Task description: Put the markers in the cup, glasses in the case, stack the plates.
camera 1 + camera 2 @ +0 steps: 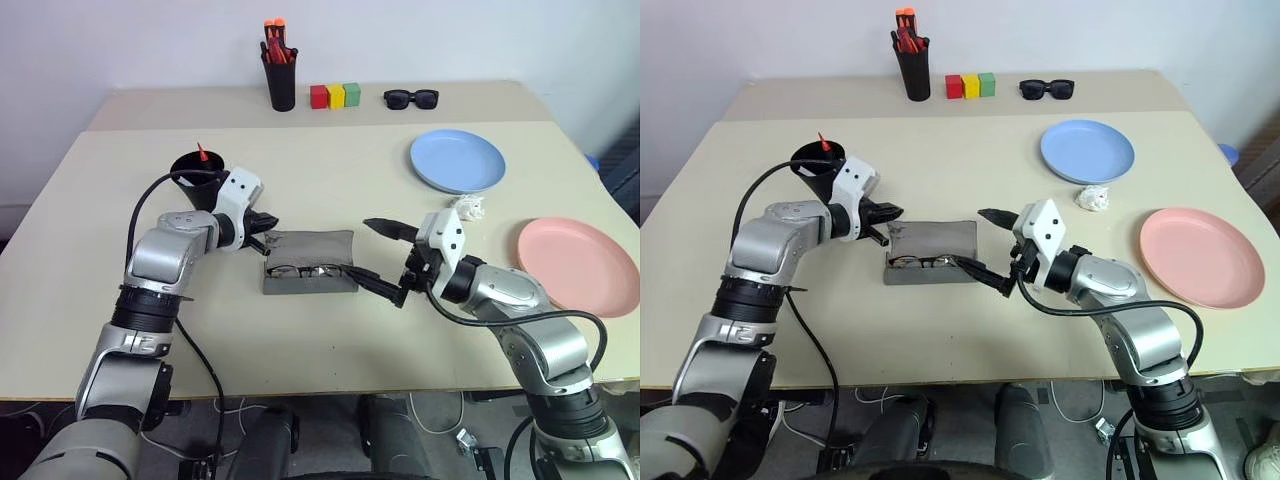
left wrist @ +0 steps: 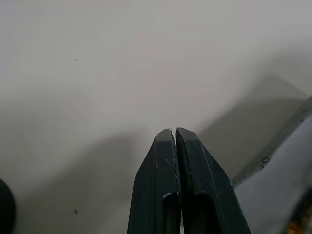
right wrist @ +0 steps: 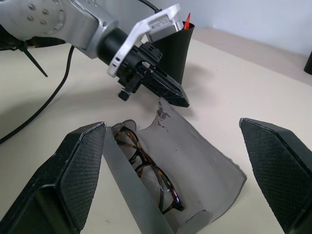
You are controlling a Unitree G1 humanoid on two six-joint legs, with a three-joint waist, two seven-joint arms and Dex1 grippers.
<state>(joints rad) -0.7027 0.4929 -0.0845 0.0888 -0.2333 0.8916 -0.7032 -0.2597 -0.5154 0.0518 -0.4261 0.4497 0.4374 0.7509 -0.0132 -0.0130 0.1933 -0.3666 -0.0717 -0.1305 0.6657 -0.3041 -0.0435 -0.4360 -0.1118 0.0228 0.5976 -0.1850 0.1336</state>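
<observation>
Glasses (image 3: pixel 148 170) lie inside the open grey case (image 1: pixel 310 262) at frame centre, lid raised. Left gripper (image 1: pixel 262 225), clenched empty, sits at the lid's left end; right gripper (image 1: pixel 385 260) gapes empty. Judged best: press the lid down evenly, bracing the case.

The glasses (image 1: pixel 308 270) lie in the open case (image 1: pixel 310 262) at the table's (image 1: pixel 330 340) middle; the cup (image 1: pixel 197 178) stands far-left of it, two plates (image 1: pixel 457 160) to the right.
</observation>
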